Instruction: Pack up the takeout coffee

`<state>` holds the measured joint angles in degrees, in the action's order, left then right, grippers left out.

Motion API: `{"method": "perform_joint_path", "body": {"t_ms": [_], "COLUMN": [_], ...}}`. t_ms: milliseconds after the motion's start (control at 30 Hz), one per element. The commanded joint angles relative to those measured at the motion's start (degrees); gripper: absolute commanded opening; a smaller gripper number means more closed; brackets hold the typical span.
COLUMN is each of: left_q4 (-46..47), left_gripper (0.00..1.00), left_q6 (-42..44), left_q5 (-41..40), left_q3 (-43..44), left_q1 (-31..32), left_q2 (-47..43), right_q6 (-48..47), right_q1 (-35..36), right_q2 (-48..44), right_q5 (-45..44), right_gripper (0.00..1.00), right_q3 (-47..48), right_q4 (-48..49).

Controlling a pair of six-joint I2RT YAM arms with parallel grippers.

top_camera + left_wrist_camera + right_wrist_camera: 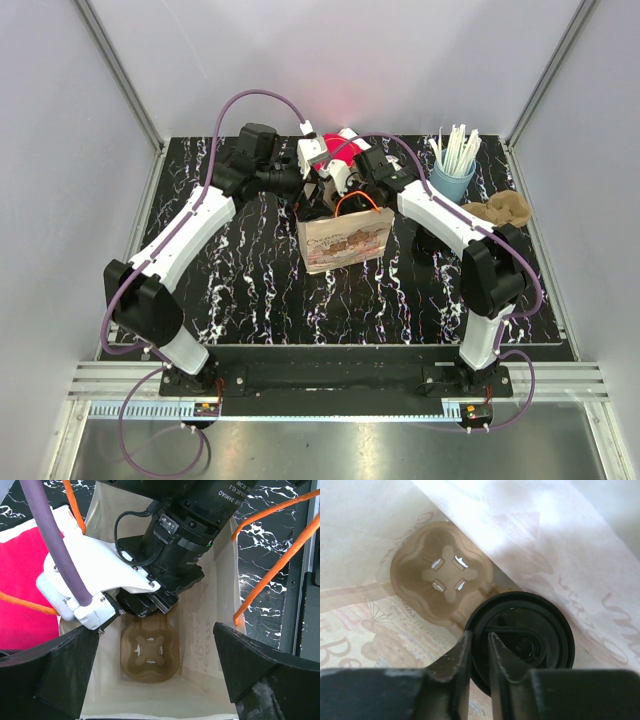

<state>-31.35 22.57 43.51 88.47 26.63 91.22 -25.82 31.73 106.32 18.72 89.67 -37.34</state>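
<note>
Black marbled table (250, 290) inside a white-walled enclosure carries the work. A printed paper bag (345, 245) with orange handles stands upright at mid-table, and both arms meet over its mouth.

Done so far: a pulp carrier (440, 577) lies flat on the bag floor. A coffee cup, visible only as its black lid (530, 630), sits deep in the bag just beside an empty carrier pocket. I judge it seated in the neighbouring pocket, though its base is hidden.

Right tool (480, 642): reached down inside the bag, fingers a narrow gap apart, with the lid rim at that gap. I cannot tell whether they pinch the rim or stand free of it.

Left tool (155, 650): fingers spread wide, one at each side of the bag mouth, gripping nothing.

Left to do: I judge the cup placement nearly complete. The right arm must come out without snagging the handles. A blue cup of white sticks (455, 165) and a brown crumpled wad (500, 210) sit near the far right corner, outside the bag. Whether they belong in the pack I cannot say.
</note>
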Motion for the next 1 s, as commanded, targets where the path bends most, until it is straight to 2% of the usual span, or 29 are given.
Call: {"method": "perform_joint_path", "body": {"t_ms": [0, 100, 400, 667, 967], "left_q4": [1.9, 1.9, 1.9, 1.9, 1.9], "left_gripper": [0.99, 0.99, 0.99, 0.99, 0.99], "left_q6": [0.7, 0.7, 0.8, 0.7, 0.7], "left_q5": [2.4, 2.4, 2.4, 2.3, 2.3], "left_q3": [0.9, 0.8, 0.7, 0.7, 0.7], "left_q1": [0.0, 0.0, 0.0, 0.0, -0.1], "left_q2": [-2.9, -3.0, -3.0, -2.9, -2.9], "right_q6": [-1.0, -1.0, -0.9, -0.9, -1.2], "right_q1": [0.2, 0.2, 0.2, 0.2, 0.2], "right_q2": [3.3, 3.0, 1.5, 0.3, -2.7], "right_q5": [-1.5, -1.7, -1.5, -1.4, -1.6], "right_gripper": [0.32, 0.43, 0.57, 0.78, 0.97], "right_q3": [-2.1, -2.1, -1.3, -0.1, 1.6], "right_q4": [-7.5, -7.5, -8.2, -9.2, -10.9]}}
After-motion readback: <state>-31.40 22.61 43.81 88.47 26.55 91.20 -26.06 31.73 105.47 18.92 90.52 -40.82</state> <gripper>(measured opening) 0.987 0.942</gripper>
